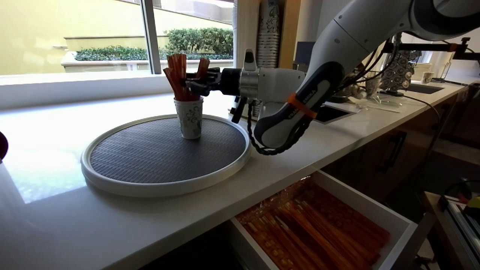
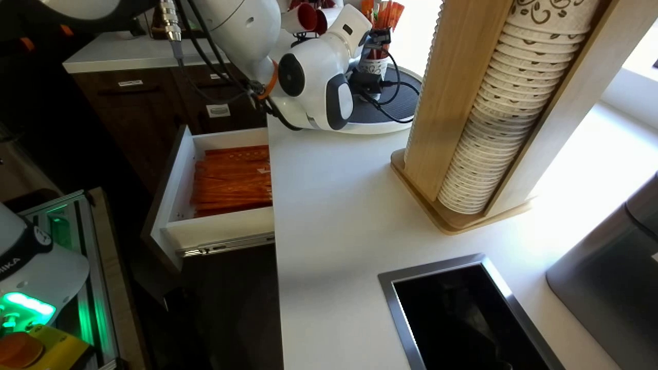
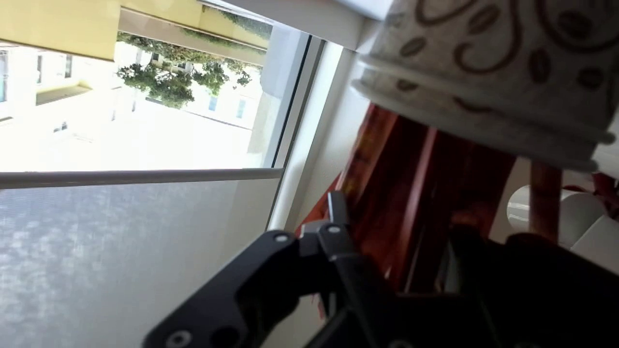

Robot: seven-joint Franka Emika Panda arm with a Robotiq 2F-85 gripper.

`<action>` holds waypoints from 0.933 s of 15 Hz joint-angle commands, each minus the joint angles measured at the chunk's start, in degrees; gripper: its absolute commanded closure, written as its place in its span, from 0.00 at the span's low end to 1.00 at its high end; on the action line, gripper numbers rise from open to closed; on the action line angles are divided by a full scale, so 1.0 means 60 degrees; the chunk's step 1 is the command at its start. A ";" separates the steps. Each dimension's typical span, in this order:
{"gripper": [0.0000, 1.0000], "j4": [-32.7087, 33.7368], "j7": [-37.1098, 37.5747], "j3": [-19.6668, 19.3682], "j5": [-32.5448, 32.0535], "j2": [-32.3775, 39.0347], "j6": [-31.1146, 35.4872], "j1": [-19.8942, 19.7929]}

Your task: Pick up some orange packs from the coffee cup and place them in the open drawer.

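The orange packs stand in the coffee cup, which sits upright on the round tray. They also show in an exterior view beside the cup's patterned wall. My gripper is level with the packs, just above the cup rim. In the wrist view the gripper is partly closed, with packs filling the gap between its fingers. Other packs lie outside the fingers. The cup fills the upper right there. The drawer is open below the counter and holds orange sticks; it also shows in an exterior view.
The round grey tray has a raised white rim. A wooden rack of stacked cups stands on the counter near the arm. A dark opening with a metal frame lies farther along. Red mugs stand behind the arm.
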 commanded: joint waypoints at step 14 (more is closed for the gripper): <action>0.98 0.0035 0.0682 -0.0389 0.0407 -0.0135 0.1062 0.0398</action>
